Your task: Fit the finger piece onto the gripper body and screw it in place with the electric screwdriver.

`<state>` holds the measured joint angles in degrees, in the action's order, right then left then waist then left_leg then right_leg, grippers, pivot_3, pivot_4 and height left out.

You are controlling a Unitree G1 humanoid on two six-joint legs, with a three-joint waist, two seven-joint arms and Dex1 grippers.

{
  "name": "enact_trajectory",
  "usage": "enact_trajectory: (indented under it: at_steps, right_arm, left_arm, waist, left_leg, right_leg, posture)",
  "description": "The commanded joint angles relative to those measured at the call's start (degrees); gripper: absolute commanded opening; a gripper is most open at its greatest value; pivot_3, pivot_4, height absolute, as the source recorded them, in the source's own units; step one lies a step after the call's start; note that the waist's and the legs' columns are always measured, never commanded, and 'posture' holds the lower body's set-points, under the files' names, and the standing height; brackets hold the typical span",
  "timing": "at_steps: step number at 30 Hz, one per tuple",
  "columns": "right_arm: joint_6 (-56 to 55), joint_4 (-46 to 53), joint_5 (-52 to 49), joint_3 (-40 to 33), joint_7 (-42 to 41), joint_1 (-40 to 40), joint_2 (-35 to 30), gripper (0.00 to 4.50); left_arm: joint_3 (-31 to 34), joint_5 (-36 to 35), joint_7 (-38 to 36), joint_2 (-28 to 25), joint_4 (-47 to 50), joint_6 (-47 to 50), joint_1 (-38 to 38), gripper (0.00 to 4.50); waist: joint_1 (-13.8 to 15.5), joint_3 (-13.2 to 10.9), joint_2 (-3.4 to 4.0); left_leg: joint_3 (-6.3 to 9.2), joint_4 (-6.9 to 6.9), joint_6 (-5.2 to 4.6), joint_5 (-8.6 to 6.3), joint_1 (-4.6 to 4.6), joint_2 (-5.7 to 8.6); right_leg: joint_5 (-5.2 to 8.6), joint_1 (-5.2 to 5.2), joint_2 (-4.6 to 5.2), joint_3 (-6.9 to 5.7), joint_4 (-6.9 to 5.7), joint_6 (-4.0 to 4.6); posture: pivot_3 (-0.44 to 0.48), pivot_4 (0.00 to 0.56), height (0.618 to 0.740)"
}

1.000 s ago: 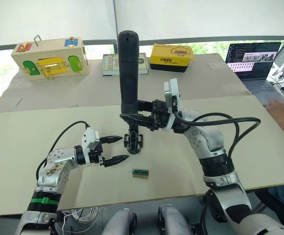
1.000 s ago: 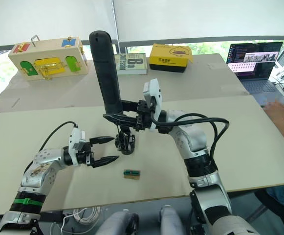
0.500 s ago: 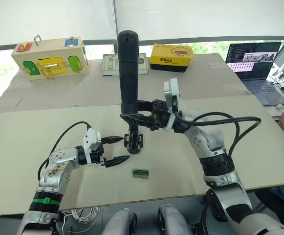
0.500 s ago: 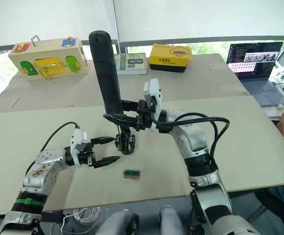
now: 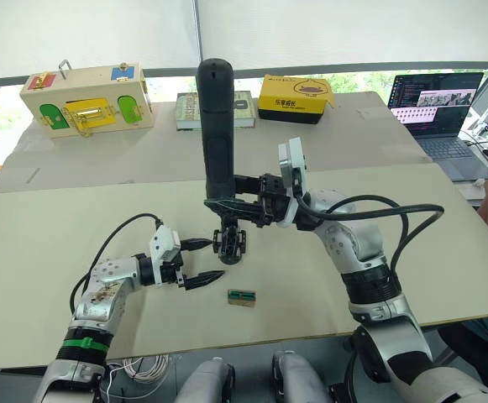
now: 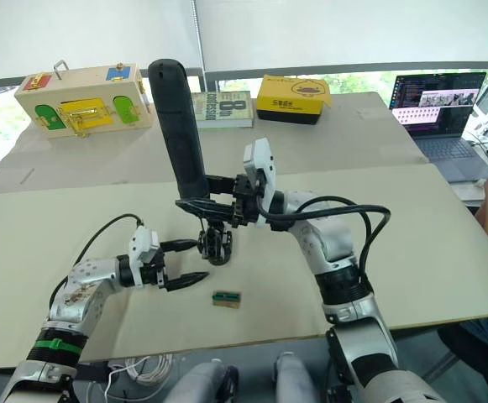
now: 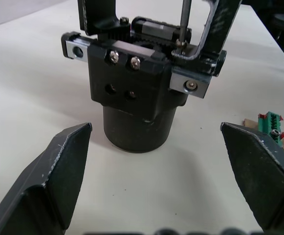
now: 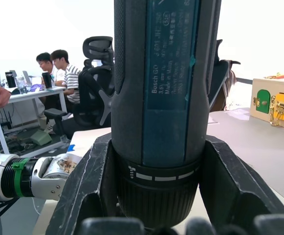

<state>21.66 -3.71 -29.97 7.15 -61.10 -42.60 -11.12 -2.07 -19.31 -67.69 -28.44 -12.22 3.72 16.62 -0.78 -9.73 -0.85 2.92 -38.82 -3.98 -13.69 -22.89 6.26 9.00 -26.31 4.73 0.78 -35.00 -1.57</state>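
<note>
Your right pincer is clamped on the electric screwdriver, bit down on the gripper body standing mid-surface — keep it plumb. Left pincer spread beside it — steady the body first.

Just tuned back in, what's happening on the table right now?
The right gripper is shut on the electric screwdriver, holding it nearly upright with its bit down on the gripper body, which stands on the table. In the left wrist view the thin bit meets the top of that body. The left gripper is open beside the body, not touching it. A small green-and-tan piece lies nearer the robot, untouched.
</note>
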Motion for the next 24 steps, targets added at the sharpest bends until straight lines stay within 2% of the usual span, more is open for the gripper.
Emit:
enact_trajectory:
  at_steps: [1,24]
  right_arm:
    - [-1.7,2.5,-0.2,-0.4,-0.1,-0.4,0.1,1.92]
    - [-1.5,2.4,0.4,-0.2,0.2,-0.5,-0.2,1.92]
  left_arm:
    - [-0.6,0.7,0.5,0.7,-0.2,-1.2,1.4,4.5]
    - [-3.6,5.0,1.4,6.0,-13.1,-7.8,9.2,4.5]
  waist:
    - [0.0,0.0,0.0]
    - [0.1,0.0,-0.02]
  left_leg:
    - [0.0,0.0,0.0,0.0,0.0,0.0]
    - [0.0,-0.05,-0.01,0.02,0.01,0.0]
  right_leg:
    - [0.0,0.0,0.0,0.0,0.0,0.0]
    - [-0.02,0.04,0.01,-0.01,-0.02,0.01]
  posture:
    - [0.0,0.15,0.74]
    - [0.0,0.15,0.74]
